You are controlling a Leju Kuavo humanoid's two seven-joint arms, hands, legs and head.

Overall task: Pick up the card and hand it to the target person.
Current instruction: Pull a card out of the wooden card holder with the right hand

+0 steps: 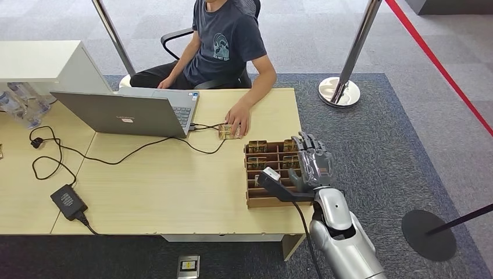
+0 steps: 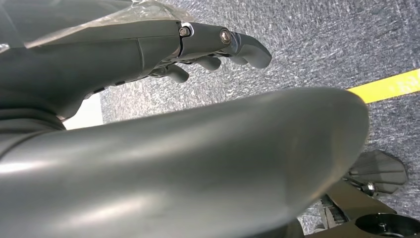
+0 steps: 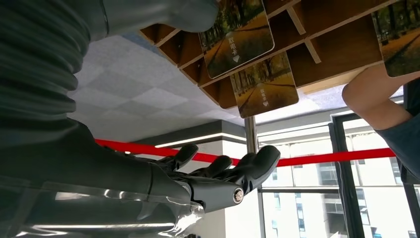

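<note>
Right hand poised at the card box, nothing picked yet.

Nearest, the right hand (image 1: pixel 312 163) hovers with fingers spread and nothing in them over the right side of the wooden box (image 1: pixel 261 200) at the bench (image 1: pixel 174 186) edge; the left hand (image 2: pixel 218 47) hangs over carpet, fingers loosely apart and holding nothing. Cards (image 3: pixel 237 34) stand upright in the box's slots, one per compartment, close beside the fingers (image 3: pixel 257 163). To do the pick well, the hand should probably come down on a single card's top edge, pinch it across its faces and lift straight up, clear of the dividers and neighbouring cards. Beyond the box sits the person (image 1: pixel 227 46), one hand resting on another card (image 1: pixel 228 131) near the laptop (image 1: pixel 128 110).
</note>
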